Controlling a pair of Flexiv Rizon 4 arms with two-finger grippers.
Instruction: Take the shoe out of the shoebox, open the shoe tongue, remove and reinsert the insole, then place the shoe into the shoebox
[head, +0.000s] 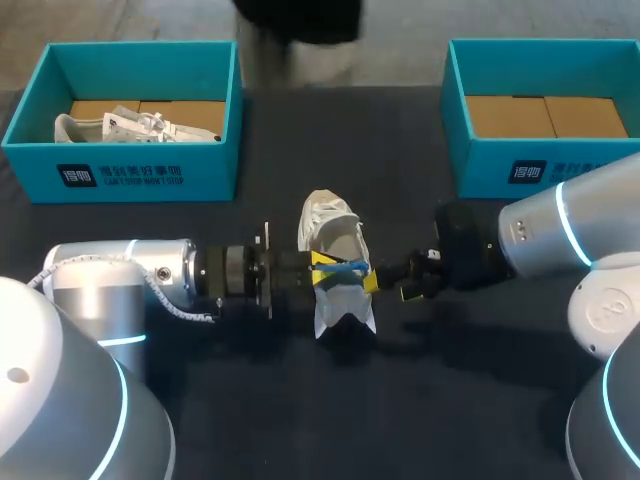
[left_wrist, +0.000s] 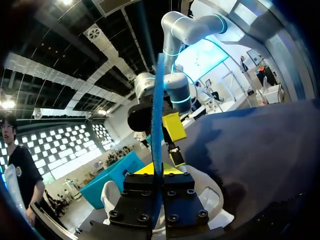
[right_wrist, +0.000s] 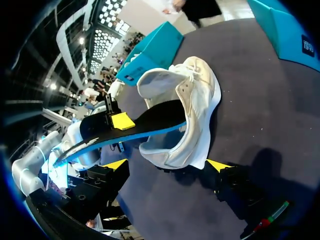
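Since the white shoe (head: 335, 250) sits out on the table (head: 480, 400) between the two arms, and the right-far shoebox (head: 540, 170) is bare inside, step 1 looks done. The shoe's mouth gapes wide in the right wrist view, so the opening-up step prob. is too.

Insole (right_wrist: 150, 122) is half in, half out: one end inside the shoe, other end sticking out toward the left arm. Can't tell if this is the pull-out or the re-insert, so approx. halfway at best. Left to do: seat the insole, then put the shoe back in a box.

Left gripper (head: 325, 270) is clamped narrow on the insole's free end, w/ the blue edge pinched between its fingers in its own wrist view. Right gripper (right_wrist: 167, 164) is spread wide at the shoe's right side, w/ the shoe lying just ahead of its fingers. One tip looks clear of the shoe, so I judge it isn't gripping.

Left-far shoebox (head: 130, 175) holds a second shoe (head: 130, 125).
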